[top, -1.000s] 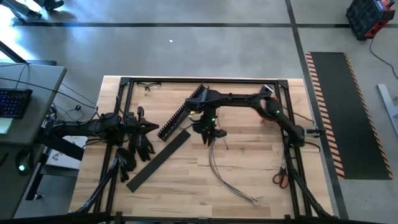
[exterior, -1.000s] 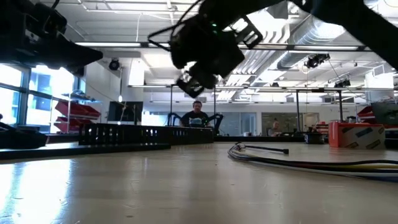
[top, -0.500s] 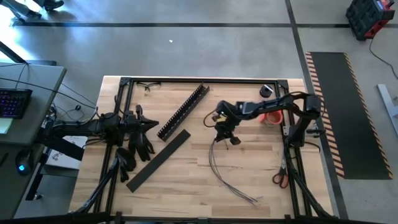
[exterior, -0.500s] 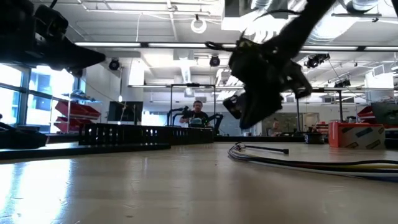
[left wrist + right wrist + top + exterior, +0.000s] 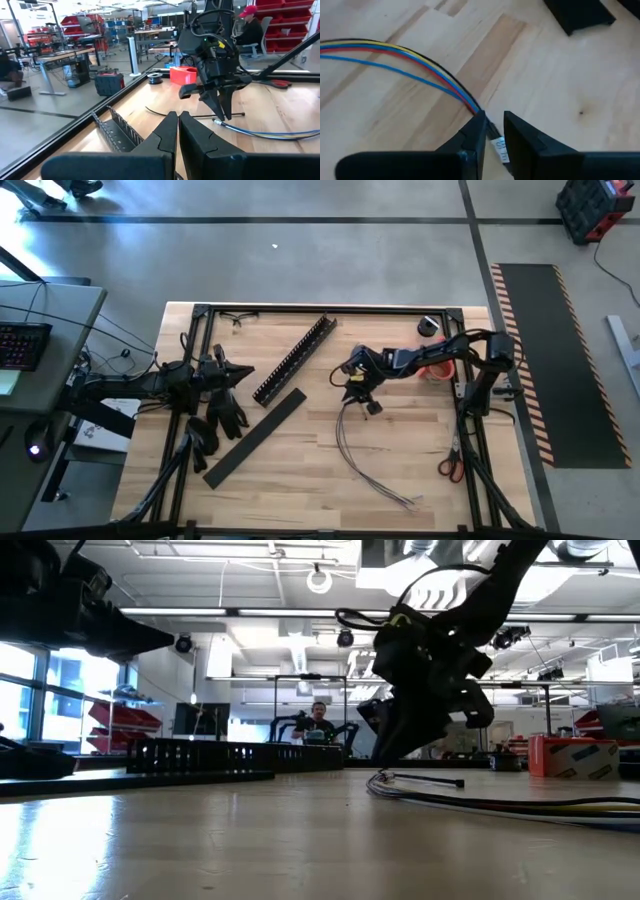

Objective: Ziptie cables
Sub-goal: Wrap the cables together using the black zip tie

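Note:
The cables [image 5: 350, 442] are thin blue, red, yellow and black wires [image 5: 410, 60] lying in a loose curve on the wooden table, right of its middle. They gather at the far end into a dark sleeve with a white label. My right gripper [image 5: 362, 404] slants down onto that far end [image 5: 222, 114] and is still partly open around it. My left gripper [image 5: 243, 377] hangs level and shut [image 5: 178, 122] above the table's left side, touching nothing. My right gripper has the cables between its two parted fingers at their far end, on the dark labelled sleeve [image 5: 499, 146] where the wires run together. The fingers [image 5: 475, 131] slant down from above, roughly along the bundle. The cables stay slack on the table [image 5: 480, 802].
A long black slotted channel [image 5: 295, 358] and a flat black strip [image 5: 255, 438] lie slantwise left of the cables. Red-handled scissors [image 5: 450, 467], a red object [image 5: 436, 369] and a black roll [image 5: 428, 326] sit near the right edge. A black frame [image 5: 330, 308] rims the table.
My right gripper has swung from beside the slotted channel toward the table's right edge and down to the cables' far end, tipping to slant down. It has barely moved in the last half second. The cables lie where they were.

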